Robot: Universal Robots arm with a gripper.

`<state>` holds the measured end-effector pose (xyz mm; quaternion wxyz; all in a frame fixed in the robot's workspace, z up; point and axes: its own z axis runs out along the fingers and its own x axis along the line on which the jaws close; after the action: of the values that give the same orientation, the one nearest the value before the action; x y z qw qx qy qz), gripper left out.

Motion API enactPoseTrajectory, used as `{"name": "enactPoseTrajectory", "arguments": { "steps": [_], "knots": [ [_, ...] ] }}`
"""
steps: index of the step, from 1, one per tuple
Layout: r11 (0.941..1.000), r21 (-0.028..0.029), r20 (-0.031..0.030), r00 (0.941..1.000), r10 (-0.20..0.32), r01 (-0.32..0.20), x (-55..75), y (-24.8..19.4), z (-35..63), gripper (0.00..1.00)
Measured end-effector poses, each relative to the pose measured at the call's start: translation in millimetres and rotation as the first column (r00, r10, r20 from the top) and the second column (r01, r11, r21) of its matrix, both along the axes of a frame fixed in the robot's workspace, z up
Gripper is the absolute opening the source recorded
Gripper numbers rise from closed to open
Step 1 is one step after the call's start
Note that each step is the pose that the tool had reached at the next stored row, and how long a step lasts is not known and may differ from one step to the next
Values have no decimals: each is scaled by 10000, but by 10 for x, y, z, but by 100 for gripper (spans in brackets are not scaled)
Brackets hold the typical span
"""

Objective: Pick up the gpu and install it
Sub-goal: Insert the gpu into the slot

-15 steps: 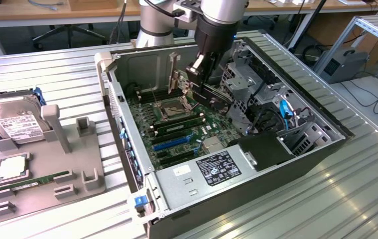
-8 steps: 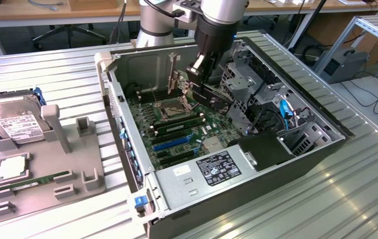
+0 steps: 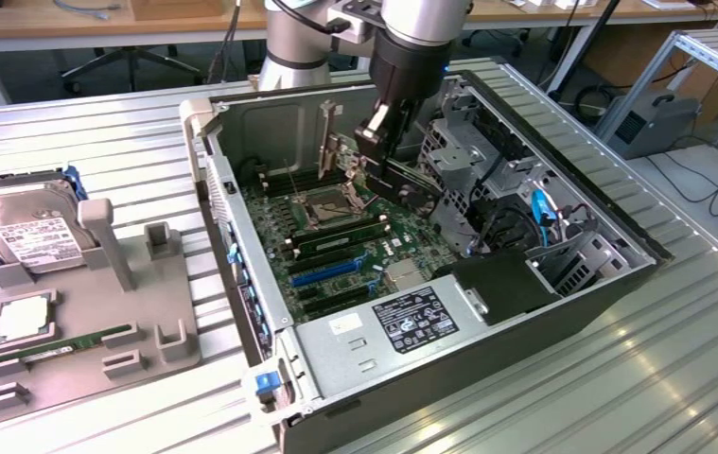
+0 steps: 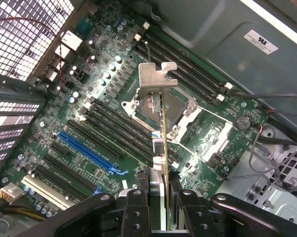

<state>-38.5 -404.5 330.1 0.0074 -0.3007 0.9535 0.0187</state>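
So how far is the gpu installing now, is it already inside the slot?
Done: the gpu is picked up and is inside the open case. In hand: the jaws are shut on its edge, holding it above the motherboard. Left: it sits in no slot yet; the blue slot is empty.

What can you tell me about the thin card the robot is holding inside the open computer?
The gpu is a thin, flat green circuit board with a silver metal bracket at one end. The gripper pinches it near the middle of its length, holding it on edge above the motherboard inside the open case, not seated in any slot.
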Motion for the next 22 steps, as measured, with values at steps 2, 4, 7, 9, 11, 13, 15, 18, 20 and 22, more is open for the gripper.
{"name": "enactPoseTrajectory", "arguments": {
  "steps": [2, 4, 7, 9, 11, 13, 15, 18, 20, 22],
  "knots": [
    [10000, 1, 0, 10000, 41, -41, 0, 0, 0, 27],
    [10000, 0, 0, 10000, 92, -92, 0, 0, 0, 27],
    [9999, 0, 0, 9999, 158, -158, 0, 0, 0, 27],
    [9998, 1, 0, 9998, 199, -199, 0, 0, 0, 27],
    [9996, 1, 0, 9996, 265, -265, 0, 0, 0, 27],
    [9994, 1, 0, 9994, 341, -341, 0, 0, 0, 27],
    [9992, 1, 0, 9992, 411, -411, 0, 0, 0, 27],
    [9986, 1, 0, 9986, 522, -522, 0, 0, 0, 27],
    [9983, 0, 0, 9983, 583, -583, 0, 0, 0, 27],
    [9979, 1, 0, 9979, 648, -648, 0, 0, 0, 27]
  ]
}}
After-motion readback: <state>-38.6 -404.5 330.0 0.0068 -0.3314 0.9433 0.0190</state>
